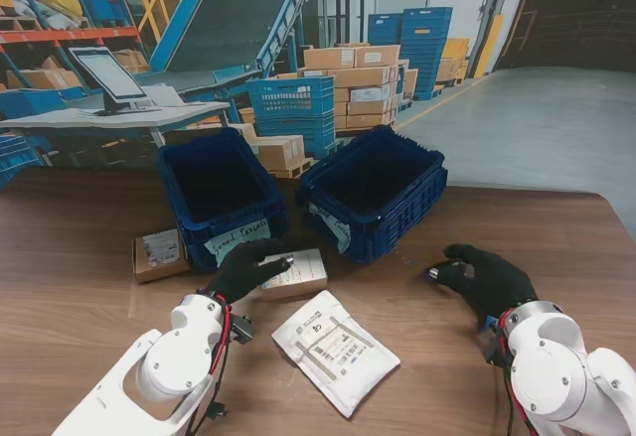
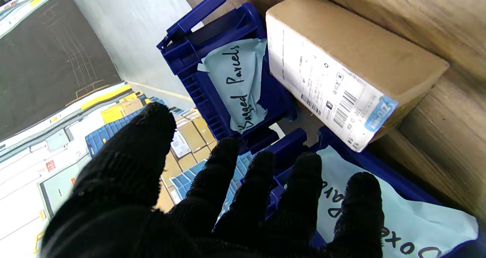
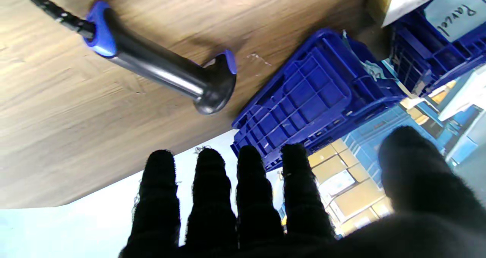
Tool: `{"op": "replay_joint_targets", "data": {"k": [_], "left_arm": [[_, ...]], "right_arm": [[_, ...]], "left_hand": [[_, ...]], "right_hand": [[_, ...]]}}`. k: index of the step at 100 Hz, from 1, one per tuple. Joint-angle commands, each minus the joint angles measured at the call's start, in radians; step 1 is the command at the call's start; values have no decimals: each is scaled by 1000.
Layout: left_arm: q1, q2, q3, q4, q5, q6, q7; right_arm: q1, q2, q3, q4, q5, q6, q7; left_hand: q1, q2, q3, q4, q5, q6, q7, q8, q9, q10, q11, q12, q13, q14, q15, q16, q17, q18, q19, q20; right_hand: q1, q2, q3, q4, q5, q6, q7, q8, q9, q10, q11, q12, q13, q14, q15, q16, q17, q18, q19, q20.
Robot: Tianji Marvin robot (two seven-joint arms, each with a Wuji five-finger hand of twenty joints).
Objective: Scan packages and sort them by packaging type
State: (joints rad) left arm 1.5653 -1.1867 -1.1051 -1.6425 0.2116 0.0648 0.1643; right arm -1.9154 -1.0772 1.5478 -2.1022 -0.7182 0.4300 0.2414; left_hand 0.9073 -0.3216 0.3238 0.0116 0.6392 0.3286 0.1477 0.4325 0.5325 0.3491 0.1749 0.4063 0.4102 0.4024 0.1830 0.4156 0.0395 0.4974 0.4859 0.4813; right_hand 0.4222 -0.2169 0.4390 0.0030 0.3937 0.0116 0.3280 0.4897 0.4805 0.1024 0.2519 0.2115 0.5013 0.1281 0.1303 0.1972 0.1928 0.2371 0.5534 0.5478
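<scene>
A flat cardboard box (image 1: pixel 301 273) with a white label lies in front of the left blue crate (image 1: pixel 219 193), which is marked "Boxed Parcels" (image 2: pixel 383 220). My left hand (image 1: pixel 248 269) hovers open at the box's (image 2: pixel 341 72) left edge, fingers (image 2: pixel 300 182) spread and holding nothing. A white bagged parcel (image 1: pixel 334 350) lies nearer to me, between my arms. The right crate (image 1: pixel 374 188) carries a "Bagged Parcels" label (image 2: pixel 235 87). My right hand (image 1: pixel 487 279) is open over a black and blue handheld scanner (image 3: pixel 159 70) lying on the table; only its tip (image 1: pixel 434 273) shows in the stand view.
A second small cardboard box (image 1: pixel 159 254) sits to the left of the left crate. Both crates look dark inside. The scanner's cable (image 3: pixel 45 7) trails across the wooden table (image 1: pixel 89 307). The table's far edge runs just behind the crates.
</scene>
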Motion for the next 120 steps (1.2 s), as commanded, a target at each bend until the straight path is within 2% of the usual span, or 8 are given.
{"op": "replay_joint_targets", "data": {"k": [1, 26, 52, 89, 102, 120], "left_arm": [[4, -8, 0, 2, -9, -12, -6], [5, -7, -14, 4, -16, -20, -8], [6, -9, -24, -1, -27, -18, -3], [11, -5, -24, -5, -26, -34, -15], [13, -4, -24, -8, -19, -38, -15], [14, -3, -26, -10, -18, -37, -17]], "right_arm": [[-12, 4, 7, 4, -13, 9, 23], [6, 19, 19, 36, -77, 8, 101], [32, 32, 23, 83, -91, -7, 166], [49, 38, 30, 143, -65, 0, 188], [63, 36, 18, 175, -72, 5, 170], [84, 35, 7, 204, -94, 18, 159]], "left_hand": [[-14, -1, -31, 29, -13, 1, -17, -8, -10, 6, -26, -14, -31, 17, -20, -14, -16, -25, -26, -15], [-15, 2, -37, 29, -16, 1, -18, -11, 1, 6, -56, -15, -36, 16, -22, -18, -16, -25, -33, -13], [-11, 1, -41, 29, -17, 3, -19, -13, 8, 8, -77, -9, -37, 16, -22, -19, -16, -26, -39, -11], [-30, 0, -55, 27, -25, 4, -22, -17, -2, 8, -84, -6, -43, 17, -26, -21, -17, -24, -48, -8], [-30, 0, -54, 28, -27, 4, -23, -19, -5, 9, -85, -6, -44, 18, -26, -22, -16, -25, -50, -7], [-29, 0, -54, 29, -30, 6, -25, -20, -9, 9, -86, -7, -48, 19, -29, -23, -18, -25, -54, -6]], "right_hand": [[-28, -14, 16, -7, -12, 10, -11, 5, -27, 24, 14, 8, -22, -2, 0, 22, -14, -2, -6, 9], [-57, -4, 23, -11, -26, 13, -22, 12, -49, 25, 16, 9, -56, -2, -12, 17, -39, -5, -18, 7], [-68, 1, 27, -13, -43, 12, -33, 15, -62, 22, 14, 8, -63, -7, -12, 16, -44, -6, -22, 9], [-69, 2, 29, -14, -48, 14, -37, 21, -71, 24, 15, 8, -70, -7, -13, 15, -48, -9, -26, 13], [-70, -3, 29, -15, -42, 14, -34, 25, -66, 23, 21, 10, -77, -9, -16, 14, -89, -6, -52, 5], [-73, -4, 32, -15, -40, 15, -34, 27, -70, 23, 25, 12, -81, -9, -18, 13, -85, -5, -60, 3]]}}
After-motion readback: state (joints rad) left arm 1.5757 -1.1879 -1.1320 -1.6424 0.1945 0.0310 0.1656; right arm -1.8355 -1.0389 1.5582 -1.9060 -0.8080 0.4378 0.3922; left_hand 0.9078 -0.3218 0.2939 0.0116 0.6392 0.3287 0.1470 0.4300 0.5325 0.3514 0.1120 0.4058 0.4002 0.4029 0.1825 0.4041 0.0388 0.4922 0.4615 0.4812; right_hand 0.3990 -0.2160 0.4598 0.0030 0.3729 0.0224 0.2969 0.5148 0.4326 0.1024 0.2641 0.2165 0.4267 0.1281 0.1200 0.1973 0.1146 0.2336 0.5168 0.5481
